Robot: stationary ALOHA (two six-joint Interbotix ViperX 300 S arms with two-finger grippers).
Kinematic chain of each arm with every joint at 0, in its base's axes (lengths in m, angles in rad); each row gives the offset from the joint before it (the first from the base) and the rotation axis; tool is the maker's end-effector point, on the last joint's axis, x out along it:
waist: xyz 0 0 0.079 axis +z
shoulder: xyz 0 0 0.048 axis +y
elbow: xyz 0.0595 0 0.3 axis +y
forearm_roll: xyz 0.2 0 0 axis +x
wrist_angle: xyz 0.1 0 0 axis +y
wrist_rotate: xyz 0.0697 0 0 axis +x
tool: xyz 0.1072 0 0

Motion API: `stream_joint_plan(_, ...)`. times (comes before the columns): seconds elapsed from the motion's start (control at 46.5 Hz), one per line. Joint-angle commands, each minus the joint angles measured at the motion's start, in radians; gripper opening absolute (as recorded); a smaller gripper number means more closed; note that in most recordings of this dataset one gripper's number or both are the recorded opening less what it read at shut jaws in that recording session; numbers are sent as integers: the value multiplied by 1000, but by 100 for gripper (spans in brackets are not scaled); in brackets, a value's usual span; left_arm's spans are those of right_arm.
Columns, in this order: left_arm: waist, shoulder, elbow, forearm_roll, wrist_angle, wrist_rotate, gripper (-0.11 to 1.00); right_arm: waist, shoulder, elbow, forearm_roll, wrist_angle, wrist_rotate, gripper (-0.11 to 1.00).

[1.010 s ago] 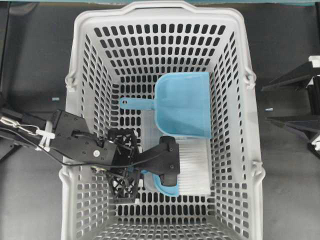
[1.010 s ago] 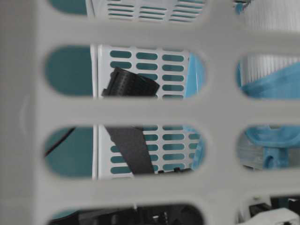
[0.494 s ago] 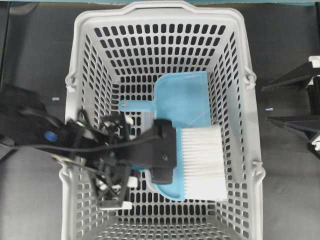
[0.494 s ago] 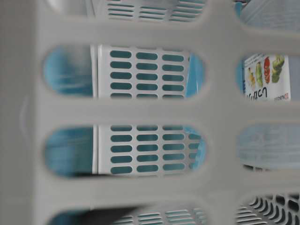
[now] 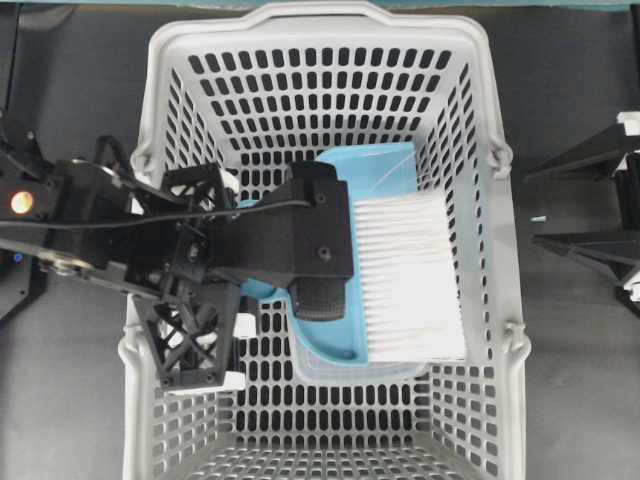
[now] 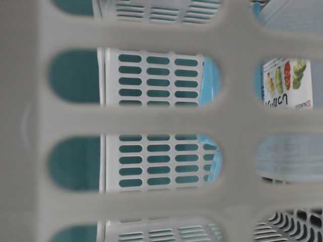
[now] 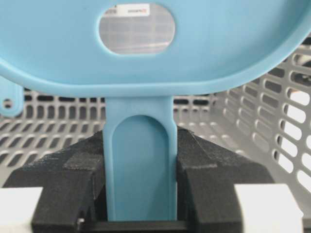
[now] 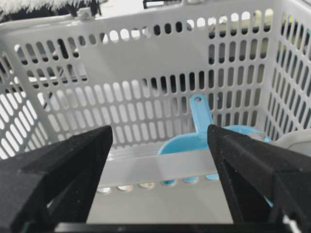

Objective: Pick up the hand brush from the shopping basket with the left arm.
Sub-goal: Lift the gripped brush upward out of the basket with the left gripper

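Left gripper (image 7: 140,213) is clamped on the thin handle of the hand brush (image 5: 405,275); in the left wrist view both black fingers (image 7: 73,179) press the handle's sides, with the rounded back and oval hole just above. Overhead, the brush looks large and sits over the middle of the shopping basket (image 5: 160,100), bristles pointing toward the basket's right wall. It appears raised well off the floor, near rim height, judged from its apparent size only. The table-level view through the basket slots shows neither brush nor arm. A light blue dustpan (image 5: 385,165) lies on the basket floor beneath, mostly covered from above. Right gripper (image 8: 160,184) stands parted and empty outside the basket. Judgement: grasp made, lift largely accomplished; what remains is clearing the rim.
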Motion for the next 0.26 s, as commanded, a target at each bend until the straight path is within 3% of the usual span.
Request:
stream_joint_plan(0.0,-2,-14,-25,3,-2,2,23,6,5,-8,5,-11,3,75)
stream_joint_plan(0.236,-3,-8,-25,3,-5,3,23,12,5,-6,5,-9,34,75)
